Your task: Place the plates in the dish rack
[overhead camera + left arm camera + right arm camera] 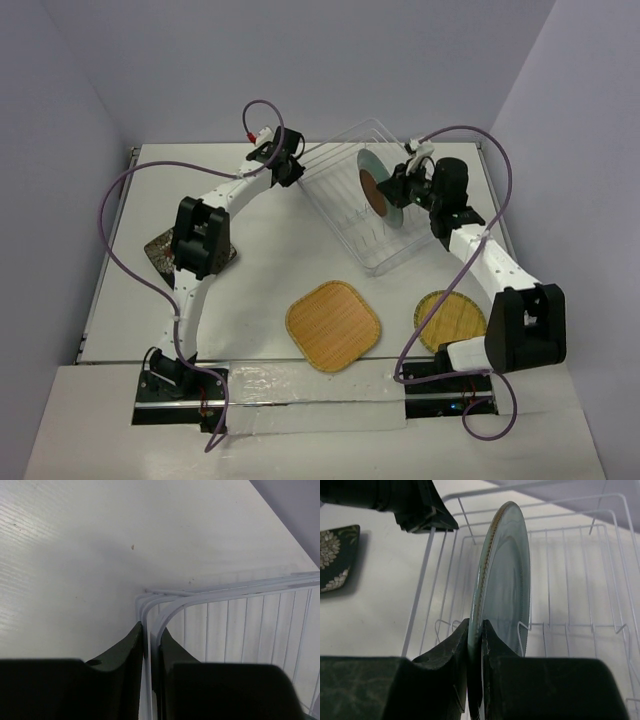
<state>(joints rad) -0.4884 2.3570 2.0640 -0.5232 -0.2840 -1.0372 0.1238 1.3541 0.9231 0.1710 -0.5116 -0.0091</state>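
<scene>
Working on white desk (pixel 270 270) under pale lilac walls. Steadying white thin-wire dish rack (pixel 335 205) with left pincer (pixel 150 645), pinching its corner rim wire. Holding grey-blue round plate (pixel 505 580) upright on edge over the rack's tines with right pincer (pixel 475 630), clamping the plate's rim. Judging step as slotting the first plate; next calling for lowering straight between tines, then releasing. Leaving tan woven rounded-square plate (pixel 333 325), tan woven round plate (pixel 452 320) and black leaf-patterned square plate (pixel 337 555) flat on desk, outside the rack. Finding no readable writing or labels.
</scene>
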